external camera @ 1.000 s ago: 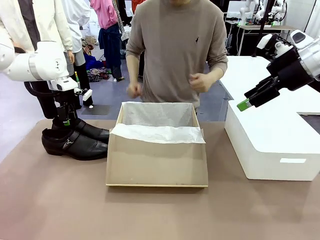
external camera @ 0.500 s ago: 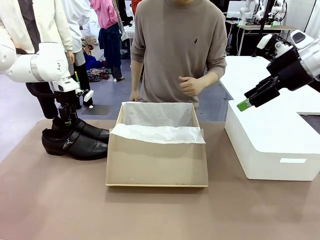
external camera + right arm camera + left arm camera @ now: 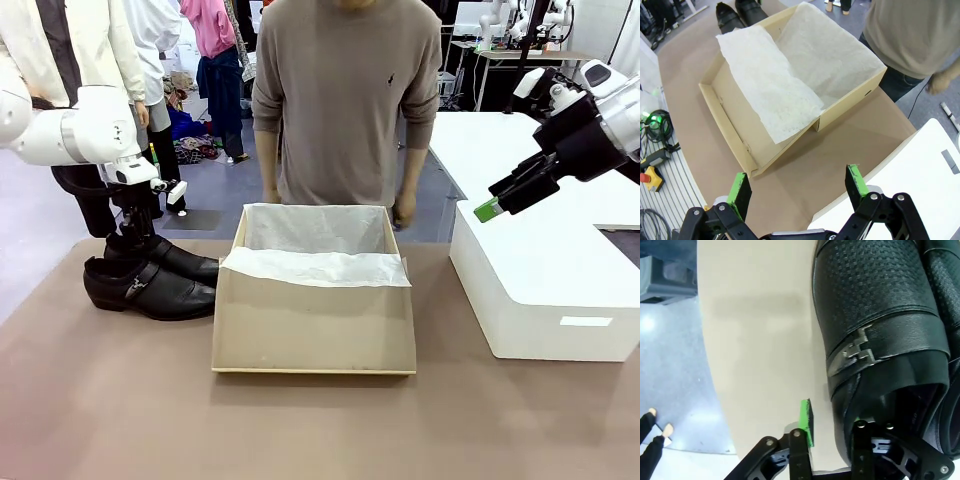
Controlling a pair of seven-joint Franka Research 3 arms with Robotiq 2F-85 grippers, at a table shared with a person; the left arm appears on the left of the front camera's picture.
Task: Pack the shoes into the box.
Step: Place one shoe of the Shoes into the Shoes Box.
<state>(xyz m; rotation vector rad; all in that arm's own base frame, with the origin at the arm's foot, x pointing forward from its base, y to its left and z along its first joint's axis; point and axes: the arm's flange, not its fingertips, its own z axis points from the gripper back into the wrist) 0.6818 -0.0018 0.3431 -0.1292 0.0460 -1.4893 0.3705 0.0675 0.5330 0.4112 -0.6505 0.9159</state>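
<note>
While the left gripper [image 3: 131, 240] straddles one shoe [image 3: 875, 315] at its collar, mid-left — jaws apart, seemingly not clamped — we see the right gripper [image 3: 489, 208] spread open, upper right.

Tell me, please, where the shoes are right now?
In the front view the shoes sit side by side on the left of the table, just left of the cardboard box, with the left gripper at their heel end.
</note>
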